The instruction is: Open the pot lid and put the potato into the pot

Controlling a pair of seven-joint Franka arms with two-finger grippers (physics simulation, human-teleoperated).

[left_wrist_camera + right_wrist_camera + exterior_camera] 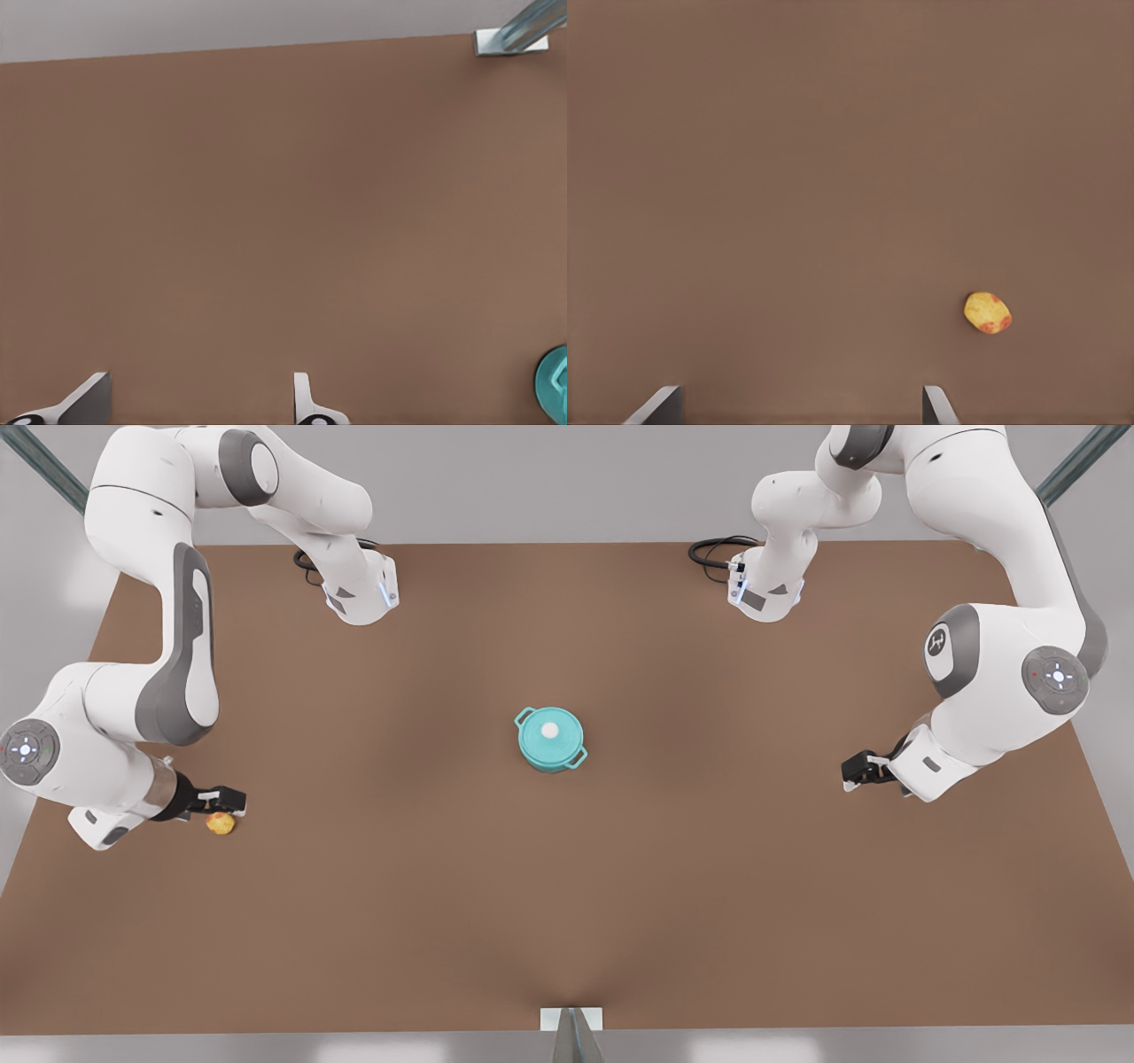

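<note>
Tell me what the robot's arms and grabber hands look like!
Two chunky white arms with rounded grey joint covers. Round grey caps carry white dot marks. Black cables curl by each base. The right gripper at the front view's left and the left gripper at its right are black with pale fingers.

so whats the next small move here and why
Probably bring the open left hand in toward the pot lid, which sits shut on the pot, so the white knob must be gripped first. The open right hand waits beside the potato.
</note>
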